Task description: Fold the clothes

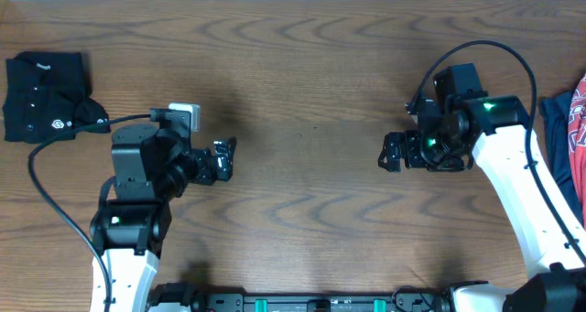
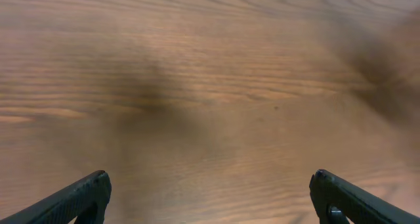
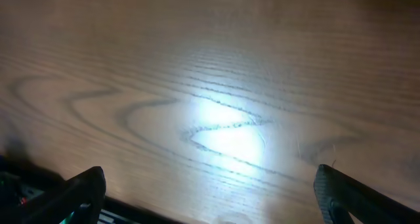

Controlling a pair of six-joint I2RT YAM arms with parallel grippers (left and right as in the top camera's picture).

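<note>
Currently we find the coral-red T-shirt [image 1: 579, 127] behind the right gripper [image 1: 390, 153], whose empty, spread jaws face away; the left gripper [image 1: 226, 158], likewise spread and empty, sits opposite.

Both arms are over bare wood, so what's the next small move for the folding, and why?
Probably swing the right tool toward the red shirt at the right edge. It and the left tool are open and empty over bare table, and the black shirt at far left already looks folded.
</note>
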